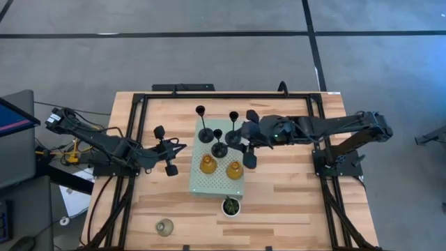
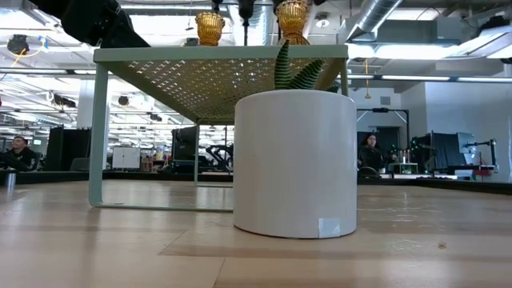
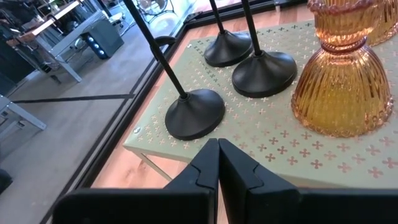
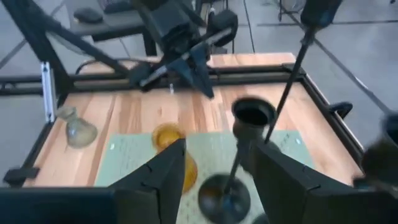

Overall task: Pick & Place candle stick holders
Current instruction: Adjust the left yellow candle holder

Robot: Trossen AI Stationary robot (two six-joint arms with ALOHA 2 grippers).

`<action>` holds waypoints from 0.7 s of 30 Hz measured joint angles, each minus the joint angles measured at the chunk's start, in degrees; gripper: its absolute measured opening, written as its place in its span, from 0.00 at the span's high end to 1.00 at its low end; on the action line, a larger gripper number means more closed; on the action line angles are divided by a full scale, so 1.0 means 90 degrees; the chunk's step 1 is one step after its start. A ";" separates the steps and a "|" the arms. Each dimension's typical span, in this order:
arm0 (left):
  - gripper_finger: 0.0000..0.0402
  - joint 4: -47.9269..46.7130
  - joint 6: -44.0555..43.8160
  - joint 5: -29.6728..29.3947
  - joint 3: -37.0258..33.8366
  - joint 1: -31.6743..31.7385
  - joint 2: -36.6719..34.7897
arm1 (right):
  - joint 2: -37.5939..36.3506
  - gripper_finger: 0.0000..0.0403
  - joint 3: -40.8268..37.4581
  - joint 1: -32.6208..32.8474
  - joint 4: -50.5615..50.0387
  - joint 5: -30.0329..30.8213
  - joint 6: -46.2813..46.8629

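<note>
On the left, the left gripper (image 1: 169, 154) waits with its fingers pressed together on nothing, just beside the pale green perforated board (image 1: 198, 183), while the clear-grey glass holder (image 1: 164, 226) stands alone near the table's front edge. The board carries three black holders (image 1: 218, 143) and two amber holders (image 1: 208, 164). The right gripper (image 1: 245, 144) moves partly open near the black holders, and any sideways brush could topple these thin, crowded holders.

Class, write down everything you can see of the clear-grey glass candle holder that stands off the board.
The clear-grey glass holder is small, squat and see-through, with a rounded body narrowing to a short neck. It stands upright and alone on the bare wooden table, near the front left corner, apart from the pale green board. Nothing touches it but the tabletop; neither gripper is near it.
</note>
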 joint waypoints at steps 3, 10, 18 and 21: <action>0.99 0.0002 0.0000 0.0000 0.0000 0.0000 0.0000 | -0.0200 0.60 0.0000 0.0088 -0.0299 0.0000 0.0000; 0.99 -0.0004 0.0000 0.0033 0.0000 -0.0002 0.0000 | -0.0642 0.66 0.0000 0.0300 -0.1593 0.0002 0.0167; 0.99 -0.0052 -0.0226 0.1501 0.0000 -0.0016 -0.0006 | -0.0544 0.83 -0.0021 0.0590 -0.2954 0.0007 0.0981; 0.99 -0.0322 -0.0279 0.1830 0.0000 -0.0199 -0.0134 | -0.0403 0.91 -0.0041 0.0772 -0.3321 0.0005 0.1005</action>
